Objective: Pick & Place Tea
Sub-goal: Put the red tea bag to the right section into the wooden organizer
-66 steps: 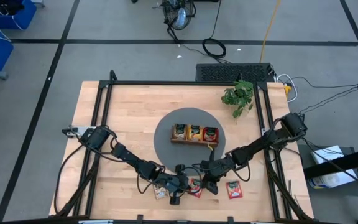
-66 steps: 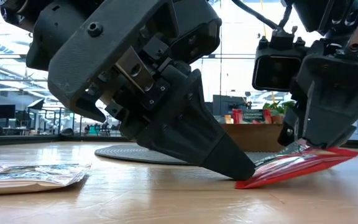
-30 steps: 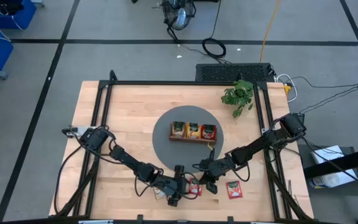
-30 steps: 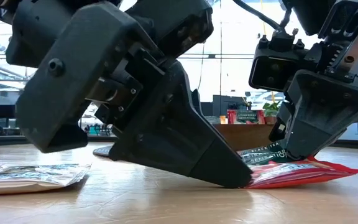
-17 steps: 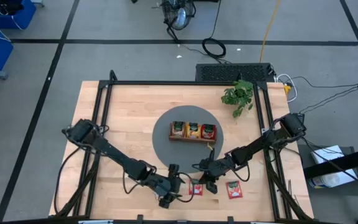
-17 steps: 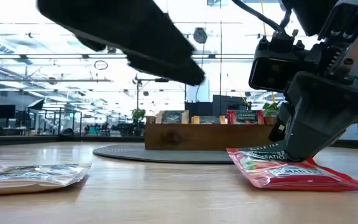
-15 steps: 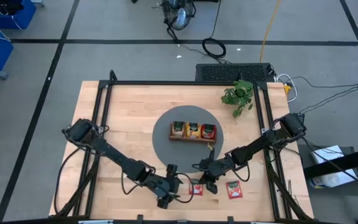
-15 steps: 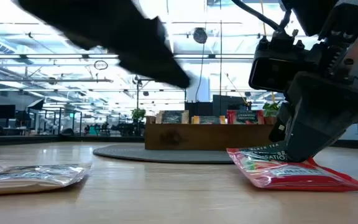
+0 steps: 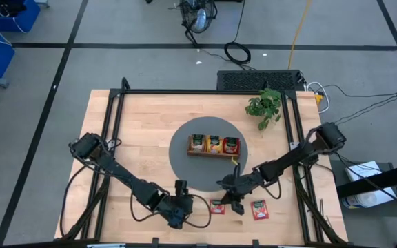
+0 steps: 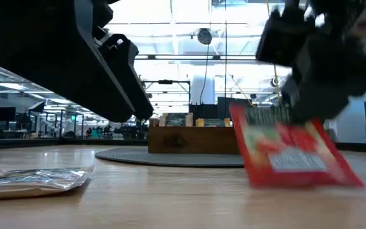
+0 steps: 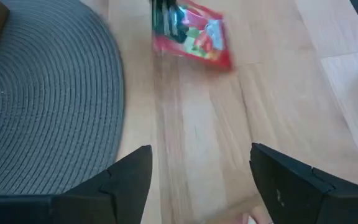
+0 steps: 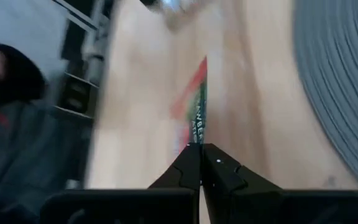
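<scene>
A red tea sachet [image 10: 284, 152] hangs under my right gripper [image 12: 201, 149], which is shut on it near the table's front edge [image 9: 234, 205]. My left gripper [image 11: 194, 180] stands open to its left, raised off the table [image 9: 178, 213], with nothing between its fingers. In its wrist view the red sachet [image 11: 191, 34] lies ahead. A second red sachet [image 9: 259, 210] lies flat at the right. A pale sachet [image 10: 30, 179] lies flat on the wood at the left. The wooden tray [image 9: 214, 156] holds more sachets and stands on the grey round mat [image 9: 185, 165]. My right gripper pinches the red sachet's dark top edge [image 12: 197, 127] between its two shut fingers. The fingers come slanting down from the table's right side. The sachet hangs below them, tipped up on end, its red face [image 10: 291, 159] toward the near edge. Whether its lower edge touches the wood, I cannot tell.
A green leafy plant [image 9: 264, 105] stands at the far right of the table. Black frame rails [image 9: 116, 124] run along the left, right and far sides. Bare wood [image 9: 143, 138] lies left of the mat.
My left gripper has come off the red sachet, risen and drawn back toward the table's left edge. My right gripper has lifted the sachet's dark end, so the sachet, which lay flat, now hangs tipped up below the fingers.
</scene>
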Motion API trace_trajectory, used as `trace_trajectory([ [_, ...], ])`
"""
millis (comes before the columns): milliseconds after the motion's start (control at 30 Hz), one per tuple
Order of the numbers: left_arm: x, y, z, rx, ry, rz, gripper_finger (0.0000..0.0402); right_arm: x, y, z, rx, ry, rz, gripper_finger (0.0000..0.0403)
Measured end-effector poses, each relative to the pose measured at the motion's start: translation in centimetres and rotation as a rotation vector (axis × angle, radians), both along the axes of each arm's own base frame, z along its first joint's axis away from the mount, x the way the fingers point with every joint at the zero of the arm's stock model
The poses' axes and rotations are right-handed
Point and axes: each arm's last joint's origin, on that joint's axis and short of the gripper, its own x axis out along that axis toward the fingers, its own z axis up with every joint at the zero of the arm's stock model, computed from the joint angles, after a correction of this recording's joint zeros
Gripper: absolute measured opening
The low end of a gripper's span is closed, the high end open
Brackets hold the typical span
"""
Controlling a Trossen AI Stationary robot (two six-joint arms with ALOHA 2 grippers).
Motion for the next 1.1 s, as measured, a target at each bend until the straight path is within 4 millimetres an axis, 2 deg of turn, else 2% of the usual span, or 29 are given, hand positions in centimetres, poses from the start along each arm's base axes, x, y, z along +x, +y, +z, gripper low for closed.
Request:
trace_trajectory([
  [267, -0.3, 0.4, -0.5, 0.033, -0.018, 0.060, 0.0269, -0.9, -0.5, 4.8, -0.043, -0.109, 0.021, 0.0000],
  [400, -0.6, 0.7, -1.3, 0.023, -0.027, 0.064, 0.0269, -1.9, -1.7, 8.4, -0.213, -0.097, -0.009, 0.0000],
  [500, -0.8, 1.2, -2.0, 0.022, -0.027, 0.073, 0.0269, -2.9, -3.1, 11.4, -0.404, -0.129, -0.054, 0.0000],
  [567, -0.7, 1.7, -2.2, 0.019, -0.031, 0.085, 0.0269, -3.5, -4.2, 12.5, -0.544, -0.145, -0.085, 0.0000],
  [667, -0.6, 2.1, -2.4, -0.002, -0.036, 0.112, 0.0269, -4.1, -6.3, 12.8, -0.718, -0.106, -0.126, 0.0000],
  [733, -0.6, 2.3, -2.6, -0.019, -0.033, 0.112, 0.0269, -4.3, -7.7, 12.4, -0.771, -0.033, -0.128, 0.0000],
  [900, -0.7, 2.3, -2.7, -0.036, -0.028, 0.106, 0.0269, -4.2, -10.3, 11.3, -0.827, 0.056, -0.194, 0.0000],
  [1100, -0.7, 2.3, -2.7, -0.037, -0.029, 0.105, 0.0269, -4.3, -12.1, 10.3, -0.844, 0.111, -0.235, 0.0000],
])
